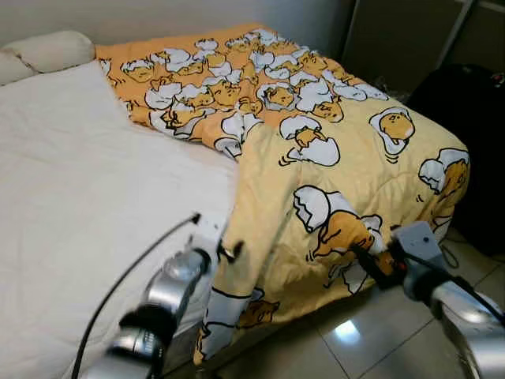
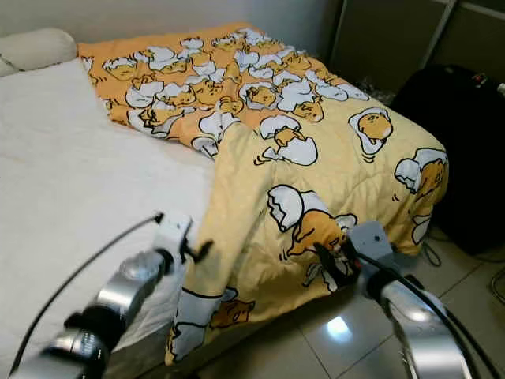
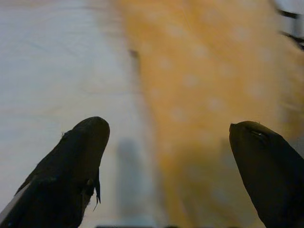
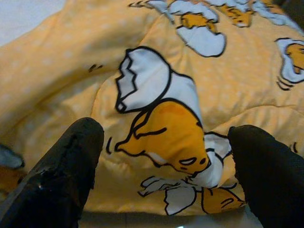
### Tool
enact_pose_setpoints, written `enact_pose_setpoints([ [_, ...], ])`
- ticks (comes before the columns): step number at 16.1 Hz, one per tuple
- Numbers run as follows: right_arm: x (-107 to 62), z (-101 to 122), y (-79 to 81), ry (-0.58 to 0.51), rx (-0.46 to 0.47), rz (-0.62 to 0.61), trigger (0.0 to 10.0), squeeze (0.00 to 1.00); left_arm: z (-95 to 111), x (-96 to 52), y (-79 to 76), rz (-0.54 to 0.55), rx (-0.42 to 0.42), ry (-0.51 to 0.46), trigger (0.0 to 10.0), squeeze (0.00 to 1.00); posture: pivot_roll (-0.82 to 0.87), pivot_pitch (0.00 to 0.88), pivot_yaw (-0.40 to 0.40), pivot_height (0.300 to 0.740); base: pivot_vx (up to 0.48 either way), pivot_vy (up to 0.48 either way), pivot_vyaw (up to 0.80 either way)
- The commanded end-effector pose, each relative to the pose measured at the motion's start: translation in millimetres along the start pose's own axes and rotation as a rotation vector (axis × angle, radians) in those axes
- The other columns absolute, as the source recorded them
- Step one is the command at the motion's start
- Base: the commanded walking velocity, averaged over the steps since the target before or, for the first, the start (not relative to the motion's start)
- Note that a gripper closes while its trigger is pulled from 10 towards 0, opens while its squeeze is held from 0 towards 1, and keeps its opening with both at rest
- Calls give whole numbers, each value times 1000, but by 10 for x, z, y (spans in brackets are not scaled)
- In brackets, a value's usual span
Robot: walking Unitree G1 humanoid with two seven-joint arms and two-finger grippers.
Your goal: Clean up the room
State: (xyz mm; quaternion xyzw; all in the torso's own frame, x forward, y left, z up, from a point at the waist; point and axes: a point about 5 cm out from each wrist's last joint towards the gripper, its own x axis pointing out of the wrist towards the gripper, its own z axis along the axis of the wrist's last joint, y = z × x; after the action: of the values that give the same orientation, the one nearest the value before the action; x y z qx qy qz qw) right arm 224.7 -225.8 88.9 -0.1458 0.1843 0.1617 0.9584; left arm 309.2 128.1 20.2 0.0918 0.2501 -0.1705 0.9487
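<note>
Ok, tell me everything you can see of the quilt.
The quilt is yellow-orange, soft and padded-looking, printed with cartoon eggs and faint pale dots. It is bunched on the bed's right half, leaving the white sheet bare on the left. One edge is folded back, and a corner hangs over the foot of the bed toward the tiled floor. The left gripper is open at the hanging edge; the right gripper is open clear of its lower drape.

Soft, even indoor light, bright glare patch on the glossy floor tiles (image 1: 346, 332), dim far corner behind the bed, both arms smeared by blur in the head views, left wrist view hazy and out of focus, right wrist view sharper
</note>
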Motion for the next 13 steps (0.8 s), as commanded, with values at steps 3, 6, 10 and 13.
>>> enact_pose_setpoints([
  [3,-101,-34,87,31,14,74,10000,0,-137,47,-151,-79,-132,50,10000,0,-200,0,44,740,0,0,0],
  [6,-144,-56,122,49,11,98,10000,0,-192,72,-259,-81,-197,64,10000,0,-212,0,44,740,0,0,0],
  [10,-167,-37,226,53,17,191,10000,0,-304,51,-348,-132,-125,103,5882,0,-222,0,42,740,0,0,0],
  [13,-319,71,437,8,97,469,10000,0,-372,41,-328,-85,-87,137,2863,0,-245,0,51,740,0,0,0],
])
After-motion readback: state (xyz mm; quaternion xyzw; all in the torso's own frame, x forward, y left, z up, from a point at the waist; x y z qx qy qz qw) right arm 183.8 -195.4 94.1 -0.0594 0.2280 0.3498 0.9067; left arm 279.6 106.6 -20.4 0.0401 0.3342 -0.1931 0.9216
